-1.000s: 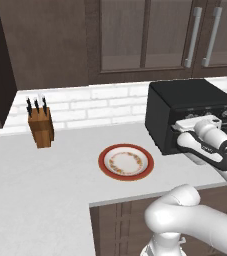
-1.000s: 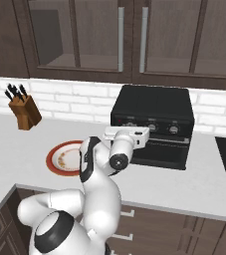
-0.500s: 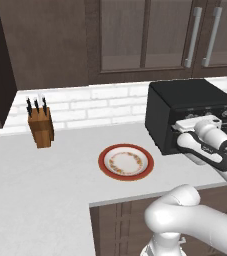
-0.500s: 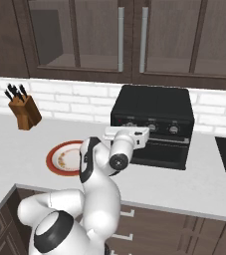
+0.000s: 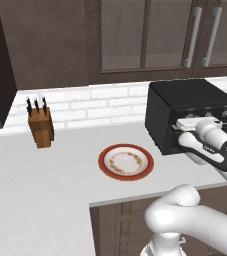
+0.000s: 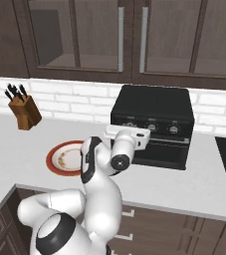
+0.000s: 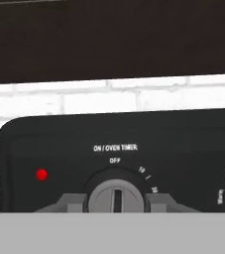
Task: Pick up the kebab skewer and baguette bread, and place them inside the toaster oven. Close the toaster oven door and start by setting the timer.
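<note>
- Toaster oven (image 5: 182, 107) sat on the table (image 5: 60, 185) against the white brick wall, to the right of a red-rimmed plate (image 5: 126, 161).
- Toaster oven door (image 6: 159, 151) was shut, its pale bar handle running along the top edge beneath the row of knobs.
- Pincer (image 7: 115, 201) was at the oven's control panel, clamped on the timer knob (image 7: 115, 194), with one grey finger on each side of it.
- Knob's slot stood upright, its top end toward the "OFF" mark under the label "ON / OVEN TIMER".
- A red light (image 7: 41, 174) showed on the panel, left of the knob.
- Plate bore no food, only its patterned centre.
- Knife block (image 5: 40, 126) stood well apart, at the table's far left by the wall.
</note>
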